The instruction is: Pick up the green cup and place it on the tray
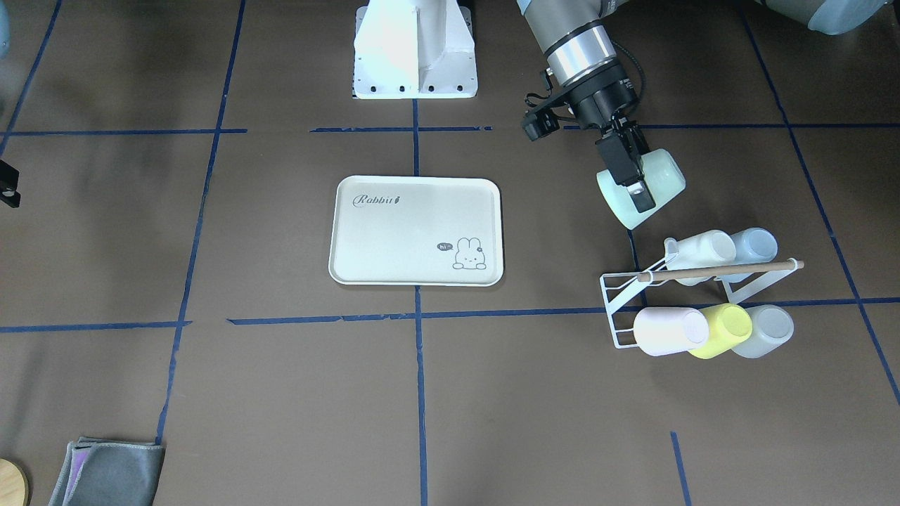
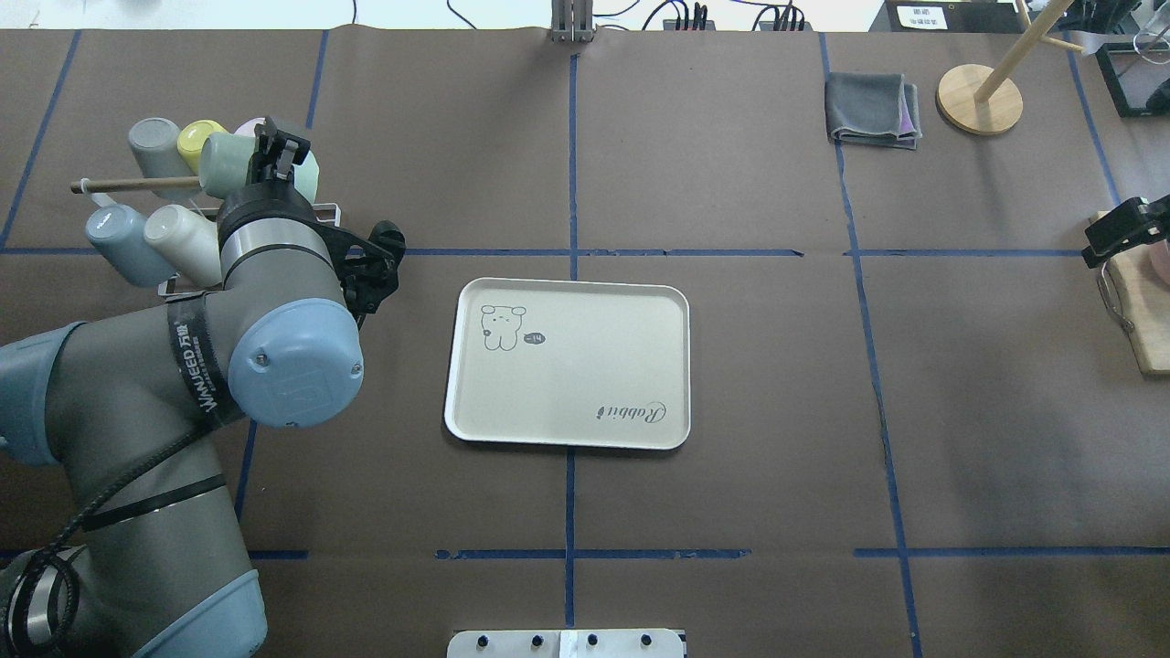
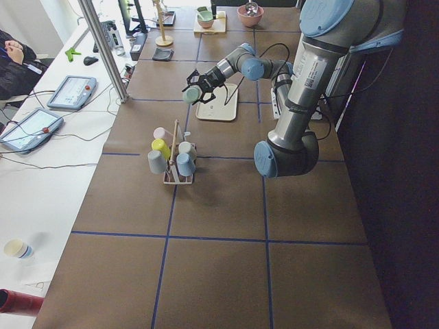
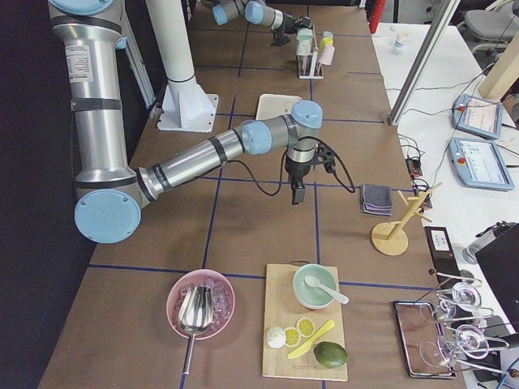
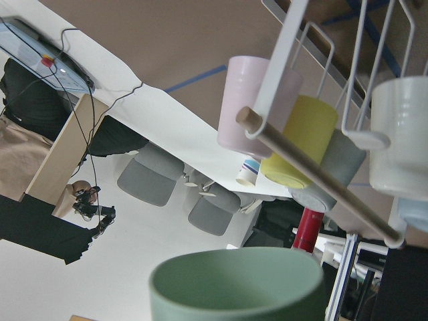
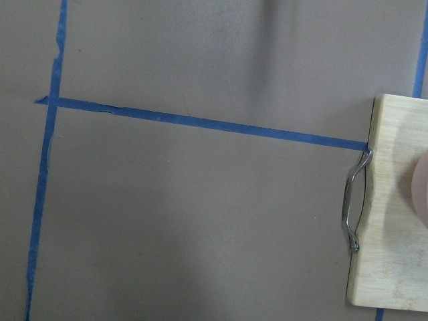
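The pale mint-green cup is on its side in my left gripper, which is closed around its body and holds it just off the rack, on the robot's side of it. The overhead view shows the cup by the left gripper. Its rim fills the bottom of the left wrist view. The cream "Rabbit" tray lies flat at the table's middle, bare, well apart from the cup, and shows overhead too. My right gripper hovers at the far right over a wooden board; I cannot tell how its jaws stand.
A white wire rack holds white, pale blue, pink, yellow and grey cups on its pegs. A folded grey cloth and a wooden stand sit at the back right. A wooden cutting board lies under the right wrist.
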`<state>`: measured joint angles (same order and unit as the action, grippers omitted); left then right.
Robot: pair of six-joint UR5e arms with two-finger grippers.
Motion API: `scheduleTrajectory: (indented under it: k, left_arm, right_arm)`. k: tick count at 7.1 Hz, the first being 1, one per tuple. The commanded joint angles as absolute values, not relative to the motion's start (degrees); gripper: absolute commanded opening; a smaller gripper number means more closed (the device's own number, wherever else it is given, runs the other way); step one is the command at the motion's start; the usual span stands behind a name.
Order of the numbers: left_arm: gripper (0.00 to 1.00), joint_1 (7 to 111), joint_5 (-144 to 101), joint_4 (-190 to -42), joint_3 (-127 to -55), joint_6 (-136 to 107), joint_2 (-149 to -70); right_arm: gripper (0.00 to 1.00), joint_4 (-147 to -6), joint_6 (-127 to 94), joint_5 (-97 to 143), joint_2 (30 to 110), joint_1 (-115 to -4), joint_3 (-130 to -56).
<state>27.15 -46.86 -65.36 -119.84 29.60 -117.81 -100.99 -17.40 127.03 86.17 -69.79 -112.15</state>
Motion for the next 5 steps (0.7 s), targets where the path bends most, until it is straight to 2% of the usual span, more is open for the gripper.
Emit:
scheduleTrajectory:
  k: [1, 5]
  left_arm:
    - [0.34, 29.1, -54.8, -73.0, -120.7, 15.6, -117.8]
    - [0.24, 29.3, -62.3, -86.6, -119.3, -16.3, -117.7]
  right_arm:
    - [1.0, -101.0, -17.4, 127.0, 86.1, -69.9, -112.1]
    - [1.0, -101.0, -17.4, 127.0, 86.0, -70.0, -112.1]
